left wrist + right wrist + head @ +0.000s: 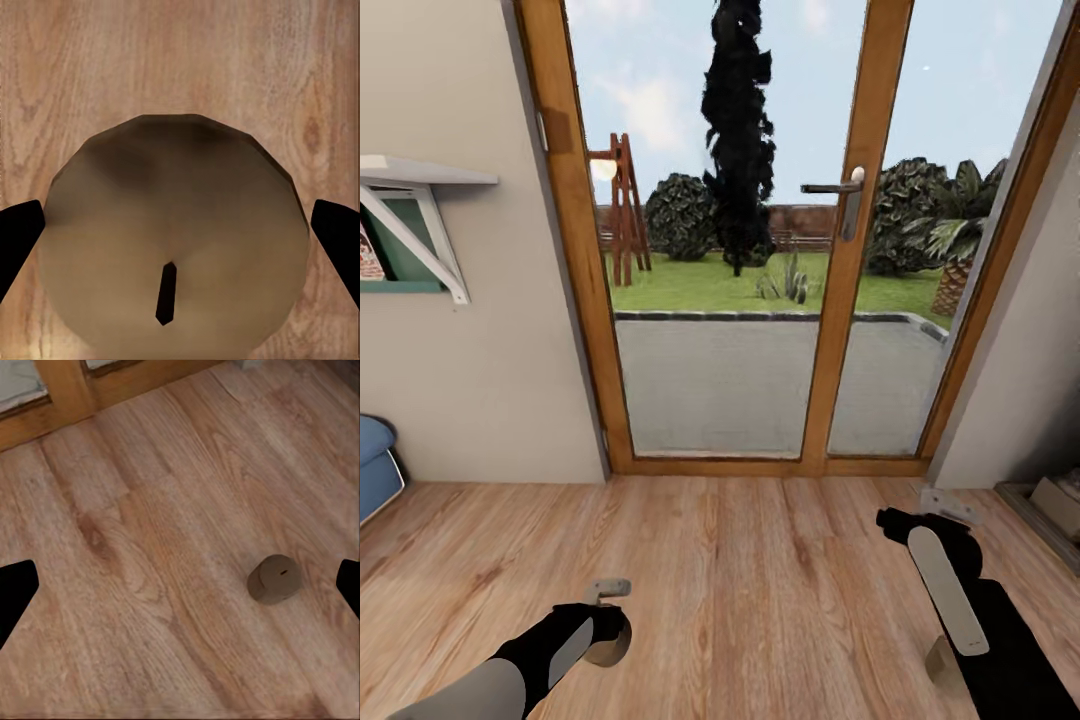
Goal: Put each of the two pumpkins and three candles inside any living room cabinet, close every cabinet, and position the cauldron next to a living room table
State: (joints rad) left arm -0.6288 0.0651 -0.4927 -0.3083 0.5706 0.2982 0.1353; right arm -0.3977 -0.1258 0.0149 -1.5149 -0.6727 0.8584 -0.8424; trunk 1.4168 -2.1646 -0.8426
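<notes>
A grey-beige candle (pixel 172 240) with a dark wick sits between the two black fingertips of my left gripper (pixel 180 232), which is shut on it. From the head view this candle (pixel 608 645) hangs under my left gripper (pixel 606 628) at the lower left, above the wooden floor. A second candle (pixel 274 578) stands upright on the floor below my right gripper (pixel 180 592), whose fingers stand wide open and well apart from it. Beside my right forearm, that candle (pixel 943 662) peeks out, while the right gripper (pixel 905 525) hovers at the lower right. The pumpkins, cabinet and cauldron are out of view.
A wood-framed glass double door (pixel 850 200) faces me, with a garden behind it. A white wall shelf (pixel 420 180) is at the left, a blue seat (pixel 375 465) at the left edge, and a low dark unit (pixel 1050 505) at the right edge. Wooden floor (pixel 760 580) stretches between.
</notes>
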